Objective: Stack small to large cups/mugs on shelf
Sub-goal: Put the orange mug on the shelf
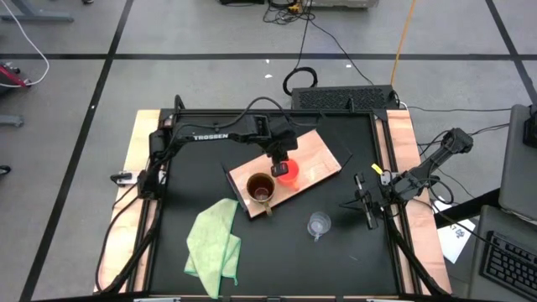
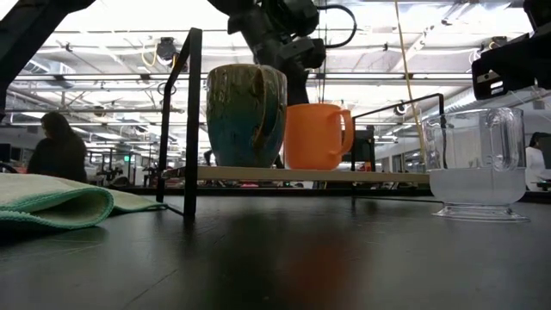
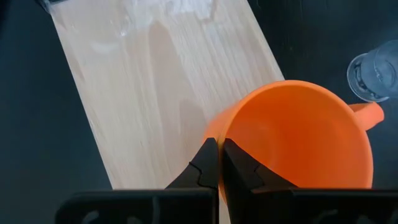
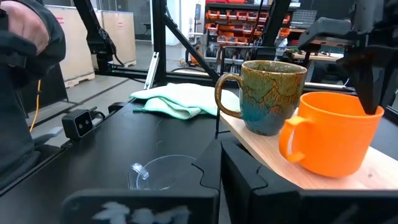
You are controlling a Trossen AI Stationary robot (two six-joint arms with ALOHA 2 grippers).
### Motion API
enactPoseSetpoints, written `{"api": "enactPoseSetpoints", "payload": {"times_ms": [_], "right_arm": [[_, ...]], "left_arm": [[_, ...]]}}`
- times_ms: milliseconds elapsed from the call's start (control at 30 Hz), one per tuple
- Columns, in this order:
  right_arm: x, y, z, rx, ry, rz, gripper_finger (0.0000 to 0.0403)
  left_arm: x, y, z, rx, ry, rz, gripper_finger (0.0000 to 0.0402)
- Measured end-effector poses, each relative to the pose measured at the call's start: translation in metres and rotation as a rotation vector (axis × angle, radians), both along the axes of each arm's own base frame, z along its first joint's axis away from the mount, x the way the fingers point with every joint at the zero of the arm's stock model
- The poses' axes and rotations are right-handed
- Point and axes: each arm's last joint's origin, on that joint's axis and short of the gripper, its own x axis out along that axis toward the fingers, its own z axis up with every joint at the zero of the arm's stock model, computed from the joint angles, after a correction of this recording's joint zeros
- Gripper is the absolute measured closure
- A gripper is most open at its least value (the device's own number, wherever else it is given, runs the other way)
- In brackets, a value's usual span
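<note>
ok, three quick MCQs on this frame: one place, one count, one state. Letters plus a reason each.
1. Where is the clear glass cup?
A on the shelf
B on the black table
C on the green cloth

2. How many mugs stand on the shelf?
A one
B two
C three

3. The left gripper is:
A shut on the orange mug's rim
B wide open above the cloth
C holding the glass cup

Key:
1 B, the clear glass cup sits off the shelf on the black table.
2 B, brown mug and orange mug.
3 A, the left gripper pinches the rim.
</note>
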Motion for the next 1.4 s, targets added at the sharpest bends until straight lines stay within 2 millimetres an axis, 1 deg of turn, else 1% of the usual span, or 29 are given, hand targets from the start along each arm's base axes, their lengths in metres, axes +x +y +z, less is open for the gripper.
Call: {"api": "enactPoseSetpoints", "payload": {"times_ms": [200, 633, 867, 1133, 1233, 1400], "right_arm": [[0.0, 0.0, -0.0001, -0.001, 0.001, 0.0, 0.0403], [0.0, 0.0, -0.0008, -0.005, 0.007, 0.0, 0.0403], [0.0, 0.0, -0.0008, -0.002, 0.007, 0.0, 0.0403], [0.0, 0.0, -0.0008, -0.002, 0.008, 0.0, 0.0403], [0.0, 0.0, -0.0009, -0.002, 0.008, 0.0, 0.0403], [-0.0001, 0.0, -0.0014, -0.006, 0.013, 0.0, 0.0403]], "left_arm": [[0.0015, 0.0003, -0.0055, -0.008, 0.019, 0.002, 0.0399], [0.0022, 0.0004, -0.0057, -0.011, 0.015, 0.007, 0.0399], [0.0023, 0.0006, -0.0063, -0.004, 0.017, 0.002, 0.0381], [0.0025, 0.0001, -0.0064, 0.008, 0.016, -0.02, 0.0385], [0.0027, -0.0007, -0.0064, 0.011, 0.016, -0.026, 0.0378], [0.0033, -0.0028, -0.0092, 0.011, 0.027, -0.034, 0.0347]]}}
